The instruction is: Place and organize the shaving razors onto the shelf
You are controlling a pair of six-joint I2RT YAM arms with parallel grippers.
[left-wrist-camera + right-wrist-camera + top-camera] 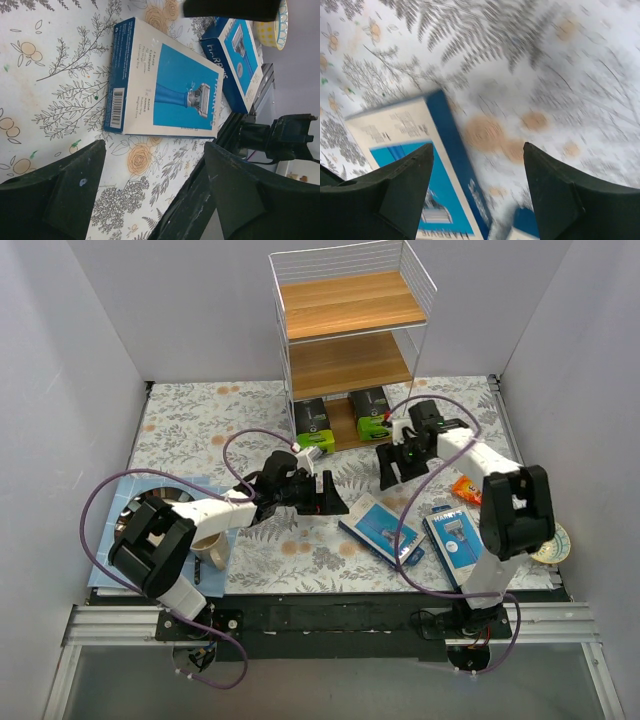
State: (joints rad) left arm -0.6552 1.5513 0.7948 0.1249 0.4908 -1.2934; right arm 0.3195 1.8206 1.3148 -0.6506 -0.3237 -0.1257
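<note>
Two blue razor packs lie flat on the floral cloth: one near the middle front, the other to its right. Both show in the left wrist view, the nearer pack and the farther one. The nearer pack also shows blurred in the right wrist view. The white wire shelf with wooden boards stands at the back. My left gripper is open and empty, just left of the nearer pack. My right gripper is open and empty, hovering above the cloth behind the packs.
Two black-and-green boxes sit on the shelf's bottom board. An orange snack packet lies left of my right elbow. A mug and a bowl sit on a blue mat at front left; a patterned bowl at front right.
</note>
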